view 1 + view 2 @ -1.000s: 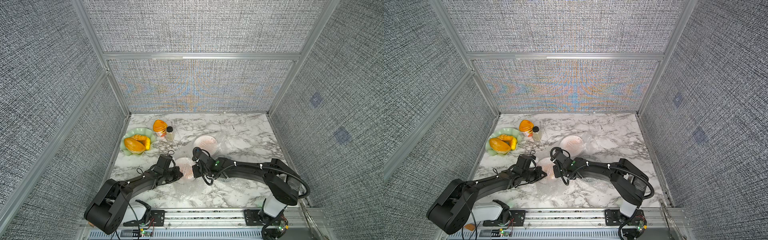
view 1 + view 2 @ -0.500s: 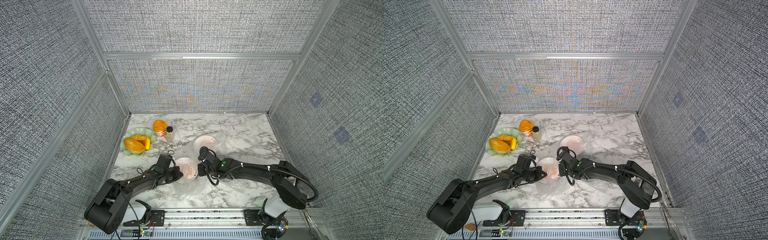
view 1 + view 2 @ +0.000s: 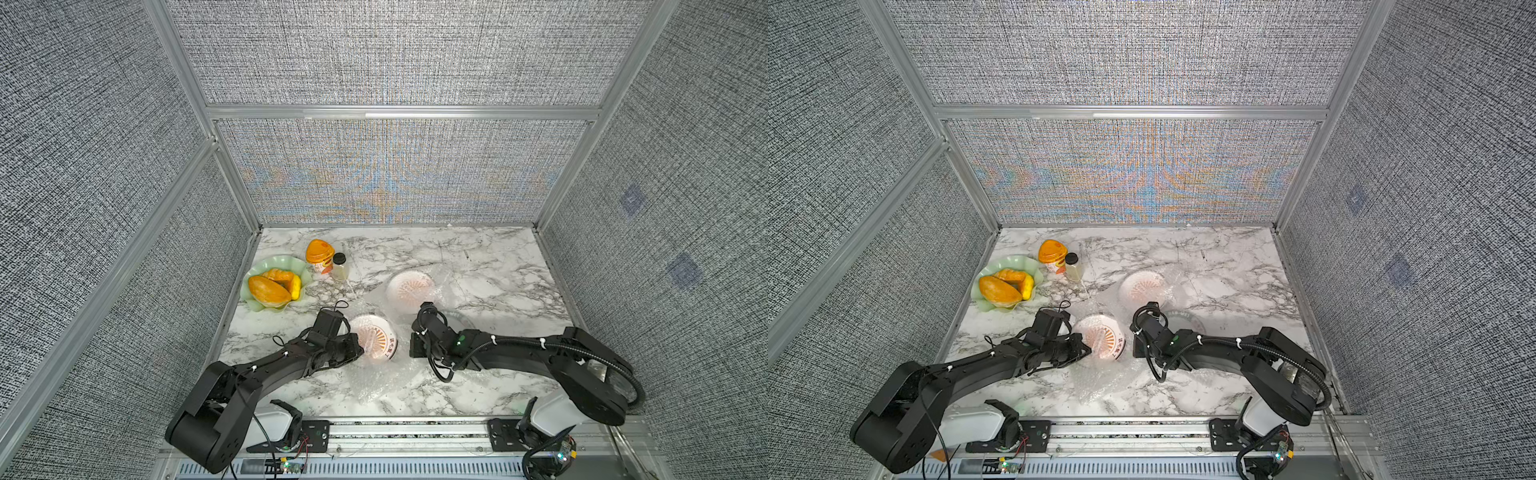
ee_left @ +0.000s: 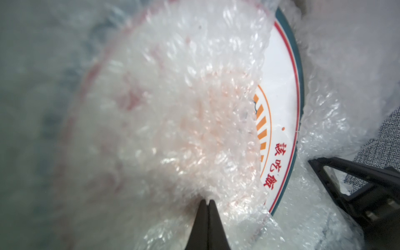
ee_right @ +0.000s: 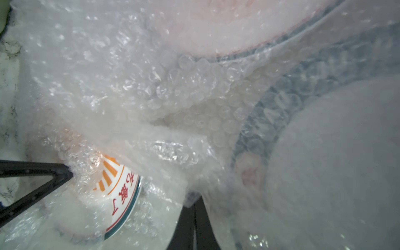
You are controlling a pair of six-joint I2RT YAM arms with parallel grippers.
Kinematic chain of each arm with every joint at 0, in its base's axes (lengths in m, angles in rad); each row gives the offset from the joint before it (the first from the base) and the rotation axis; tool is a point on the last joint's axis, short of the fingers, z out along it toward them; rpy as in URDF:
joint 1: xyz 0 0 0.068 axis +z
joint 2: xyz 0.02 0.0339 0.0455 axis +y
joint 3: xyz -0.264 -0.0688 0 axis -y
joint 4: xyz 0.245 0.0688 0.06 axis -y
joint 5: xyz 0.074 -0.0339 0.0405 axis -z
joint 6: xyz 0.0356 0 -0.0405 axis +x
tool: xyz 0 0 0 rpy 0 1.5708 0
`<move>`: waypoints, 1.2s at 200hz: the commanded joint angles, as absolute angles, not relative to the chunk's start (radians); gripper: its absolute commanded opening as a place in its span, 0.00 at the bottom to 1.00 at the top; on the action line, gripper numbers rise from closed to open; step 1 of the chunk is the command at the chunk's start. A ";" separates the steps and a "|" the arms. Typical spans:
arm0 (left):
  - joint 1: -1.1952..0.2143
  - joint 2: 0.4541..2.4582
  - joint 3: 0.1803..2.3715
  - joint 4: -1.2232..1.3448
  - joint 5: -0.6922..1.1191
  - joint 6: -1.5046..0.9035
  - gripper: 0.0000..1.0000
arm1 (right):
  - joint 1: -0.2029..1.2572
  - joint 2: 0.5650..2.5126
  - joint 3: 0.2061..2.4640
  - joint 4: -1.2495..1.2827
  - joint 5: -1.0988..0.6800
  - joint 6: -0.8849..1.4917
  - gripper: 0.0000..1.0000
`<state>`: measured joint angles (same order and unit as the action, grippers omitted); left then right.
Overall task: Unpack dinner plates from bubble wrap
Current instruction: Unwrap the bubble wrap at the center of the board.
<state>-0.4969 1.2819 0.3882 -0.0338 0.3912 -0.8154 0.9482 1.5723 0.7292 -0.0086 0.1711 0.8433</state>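
**Left tool [image 4: 207,202] and right tool [image 5: 195,204] both pinched shut**

The left arm [image 3: 266,374] stretches low from its base toward the middle, with its wrist bent inward. Its jaws are pressed together on a fold of wrap [image 4: 173,121]. The right arm [image 3: 519,357] also lies low, with its elbow out at the robot's right and its forearm reaching toward the centre. Its jaws are closed tight as well, with wrap bunched at the tips. In both top views the tools face each other, near but apart.
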 commanded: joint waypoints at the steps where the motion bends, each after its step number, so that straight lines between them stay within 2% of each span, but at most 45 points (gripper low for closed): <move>1: -0.496 1.285 0.387 -0.142 0.355 -0.798 0.00 | 0.941 1.597 0.715 0.067 0.137 0.899 0.00; 40: -0.497 1.243 0.385 -0.130 0.377 -0.801 0.00 | 0.934 1.563 0.649 0.118 0.166 0.961 0.00; 89: -0.497 1.218 0.434 -0.136 0.431 -0.773 0.05 | 0.936 1.437 0.718 -0.014 0.192 0.836 0.27; 127: -0.497 1.144 0.517 -0.216 0.445 -0.750 0.26 | 0.936 1.333 0.778 -0.162 0.230 0.783 0.41; 152: -0.500 1.099 0.571 -0.311 0.414 -0.716 0.38 | 0.936 1.281 0.773 -0.183 0.219 0.751 0.60; 177: -0.511 1.076 0.598 -0.372 0.371 -0.679 0.49 | 0.935 1.302 0.773 -0.180 0.175 0.741 0.74; 207: -0.544 1.081 0.609 -0.360 0.388 -0.660 0.50 | 0.934 1.361 0.784 -0.167 0.126 0.742 0.74; 240: -0.642 1.171 0.606 -0.269 0.400 -0.704 0.48 | 0.930 1.398 0.781 -0.139 0.112 0.749 0.74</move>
